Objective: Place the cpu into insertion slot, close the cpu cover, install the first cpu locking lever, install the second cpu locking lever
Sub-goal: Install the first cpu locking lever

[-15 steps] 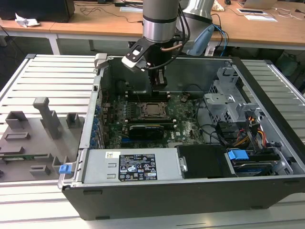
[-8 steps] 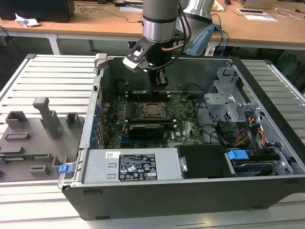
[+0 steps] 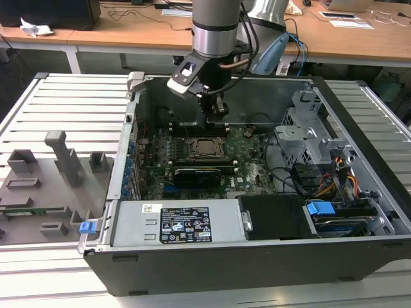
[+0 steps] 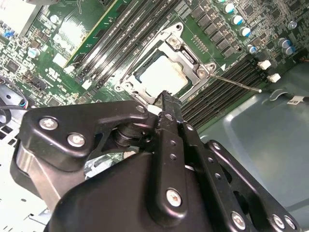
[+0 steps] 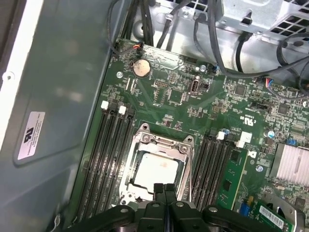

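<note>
This looks like a robotics lab in an office-like room: an open computer case (image 3: 257, 273) lies on a ribbed metal surface (image 3: 77, 102), grey plastic fixtures (image 3: 64, 157) stand at the exterior view's left, and wooden desks (image 3: 128, 35) with papers (image 3: 350, 22) line the far side.

I can't make out any print letter for letter. Low in the middle of the exterior view, a black label (image 3: 185, 226) with white print and marks lies on the power supply (image 3: 131, 228). A small white sticker (image 3: 151, 207) sits just beside it, toward the exterior view's left. In the first wrist view, a white label (image 5: 31, 135) with a dark mark is stuck on the case wall (image 5: 63, 72), and white lettering (image 5: 248, 119) stands on the green board (image 5: 183, 99).
</note>
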`<move>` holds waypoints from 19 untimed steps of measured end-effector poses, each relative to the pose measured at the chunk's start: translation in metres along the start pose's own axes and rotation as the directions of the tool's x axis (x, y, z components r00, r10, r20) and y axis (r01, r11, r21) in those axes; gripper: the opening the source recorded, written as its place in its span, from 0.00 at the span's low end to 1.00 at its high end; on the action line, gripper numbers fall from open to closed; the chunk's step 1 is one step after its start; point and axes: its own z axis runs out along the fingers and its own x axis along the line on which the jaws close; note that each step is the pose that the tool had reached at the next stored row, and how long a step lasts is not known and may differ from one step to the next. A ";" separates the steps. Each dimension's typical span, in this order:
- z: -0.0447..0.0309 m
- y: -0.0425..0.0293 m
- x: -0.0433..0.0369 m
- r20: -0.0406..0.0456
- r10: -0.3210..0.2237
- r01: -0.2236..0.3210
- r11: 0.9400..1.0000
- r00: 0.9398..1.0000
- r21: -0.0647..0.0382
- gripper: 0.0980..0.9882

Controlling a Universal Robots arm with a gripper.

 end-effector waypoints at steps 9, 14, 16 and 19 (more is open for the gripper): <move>0.0000 0.0000 0.0000 -0.001 -0.049 0.049 0.999 0.999 -0.001 0.01; 0.0000 0.0000 0.0000 -0.002 -0.086 0.086 0.996 0.996 -0.002 0.01; 0.0000 0.0000 0.0000 -0.002 -0.098 0.098 0.995 0.995 -0.002 0.01; 0.0000 0.0000 0.0000 -0.002 -0.125 0.125 0.992 0.992 -0.003 0.01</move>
